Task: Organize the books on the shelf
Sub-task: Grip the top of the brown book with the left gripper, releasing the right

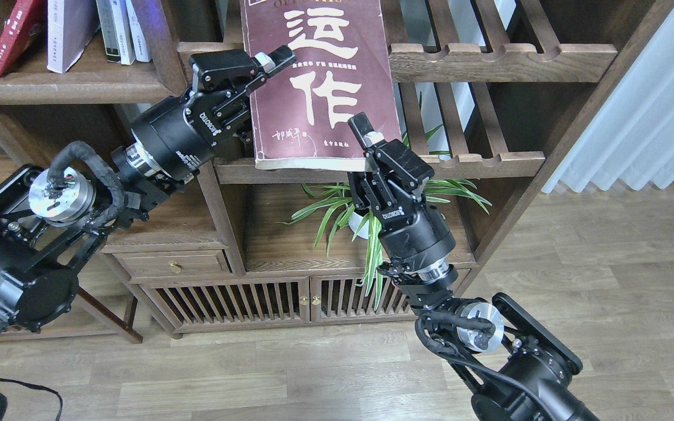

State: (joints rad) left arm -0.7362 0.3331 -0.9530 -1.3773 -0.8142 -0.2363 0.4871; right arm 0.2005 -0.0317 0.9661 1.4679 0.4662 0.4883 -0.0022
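Observation:
The thick dark maroon book (319,88) with large white Chinese characters stands steeply tilted against the slatted racks, its top cut off by the frame edge. My left gripper (270,63) is shut on the book's left edge, one finger lying across the cover. At the lower right corner my right gripper (364,135) is shut on the same book, with its other finger hidden behind it. The shelf (68,88), a solid dark-brown board, sits at the upper left. On it lean a red book (12,35) and a white-and-lavender book (68,32).
More upright books (121,29) stand at the shelf's right end beside a slanted post (164,52). Notched slatted racks (501,55) lie behind and right of the maroon book. A green plant (366,204) sits below my right gripper, above a cabinet (237,301). Curtain at right.

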